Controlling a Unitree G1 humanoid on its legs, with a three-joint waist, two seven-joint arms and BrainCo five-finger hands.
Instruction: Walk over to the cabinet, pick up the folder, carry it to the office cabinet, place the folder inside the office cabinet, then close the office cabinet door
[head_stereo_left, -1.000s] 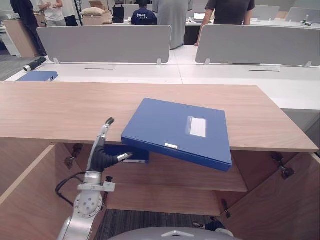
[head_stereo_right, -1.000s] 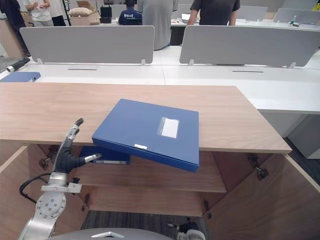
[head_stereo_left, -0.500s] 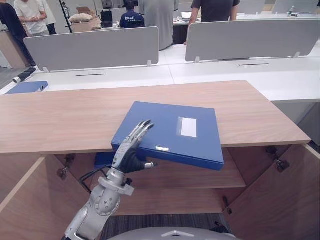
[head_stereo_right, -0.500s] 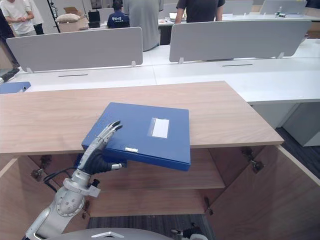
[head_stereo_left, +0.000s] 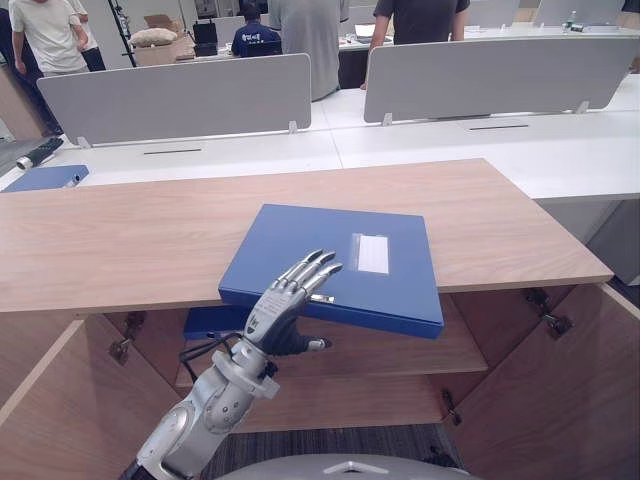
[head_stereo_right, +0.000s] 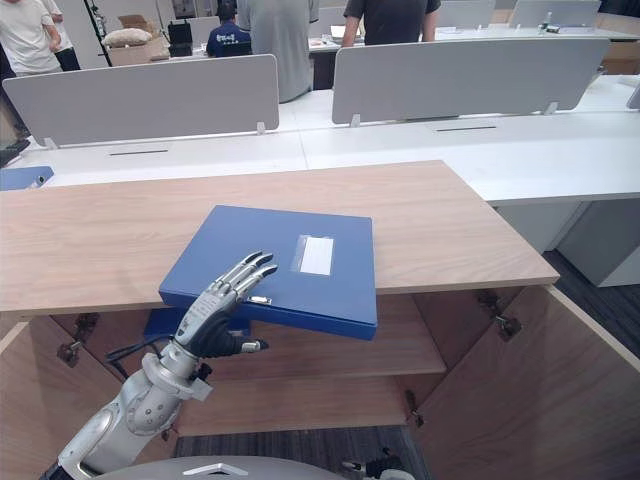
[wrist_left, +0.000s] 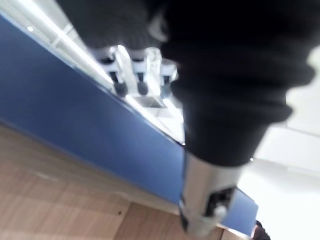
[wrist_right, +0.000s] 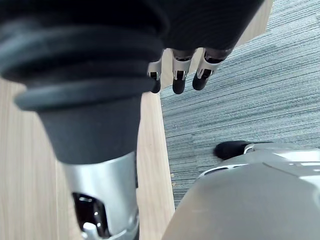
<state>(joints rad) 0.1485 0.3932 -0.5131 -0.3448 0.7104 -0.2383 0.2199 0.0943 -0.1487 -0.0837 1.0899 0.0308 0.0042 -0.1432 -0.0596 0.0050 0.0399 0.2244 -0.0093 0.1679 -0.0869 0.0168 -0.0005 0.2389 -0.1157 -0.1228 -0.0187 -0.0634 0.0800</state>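
- The folder (head_stereo_left: 340, 262) is a flat, rectangular box file in smooth matte blue, with a pale oblong label on its top face and a small white tag on its near edge
- It lies askew on the cabinet top (head_stereo_left: 120, 230), a long slab of light wood grain with a square front edge; the folder's near side overhangs that edge
- The left hand (head_stereo_left: 285, 305) reaches up from below, its silver fingers straight and held close together, their dark tips over the middle of the folder's near part; the thumb juts sideways under the overhang
- In the left wrist view the fingertips (wrist_left: 120, 89) sit past the upper edge of the folder's blue side
- Beneath the top, a wooden shelf (head_stereo_left: 400, 350) carries a second blue folder (head_stereo_left: 205, 322), mostly hidden by the arm
- The cabinet doors stand open, showing metal hinges
- The right hand (wrist_right: 180, 75) hangs over grey ribbed carpet (wrist_right: 240, 100), fingers loose and holding nothing
- Behind stand white desks (head_stereo_left: 480, 150) with grey rounded screens (head_stereo_left: 175, 95)
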